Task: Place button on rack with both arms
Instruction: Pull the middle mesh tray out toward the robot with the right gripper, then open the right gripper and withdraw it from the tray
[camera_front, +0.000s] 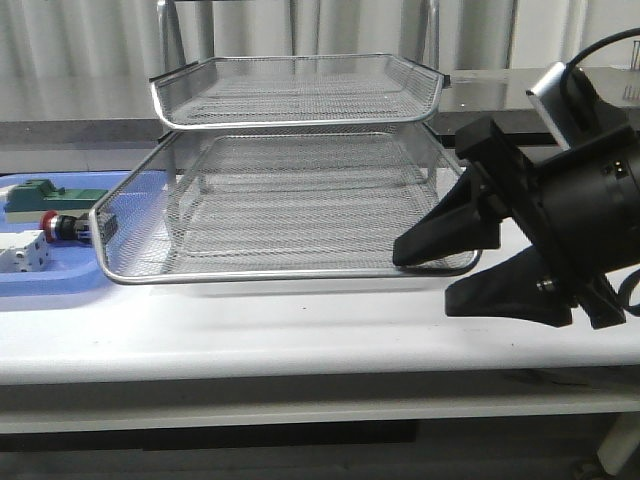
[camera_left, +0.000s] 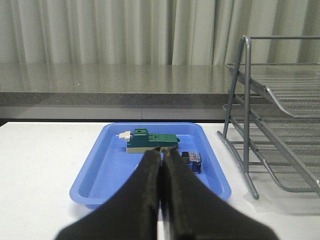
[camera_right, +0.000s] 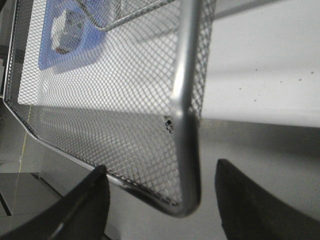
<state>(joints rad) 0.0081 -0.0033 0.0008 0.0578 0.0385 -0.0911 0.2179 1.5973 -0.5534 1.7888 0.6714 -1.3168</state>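
The right pincer (camera_front: 470, 275) gapes empty astride the rack (camera_front: 300, 262) corner at four o'clock and could shove it, while the closed, empty left pincer (camera_left: 161, 165) points toward the button (camera_front: 62, 228).

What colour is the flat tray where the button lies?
The tray is blue; the left wrist view shows it best. The button lies in it.
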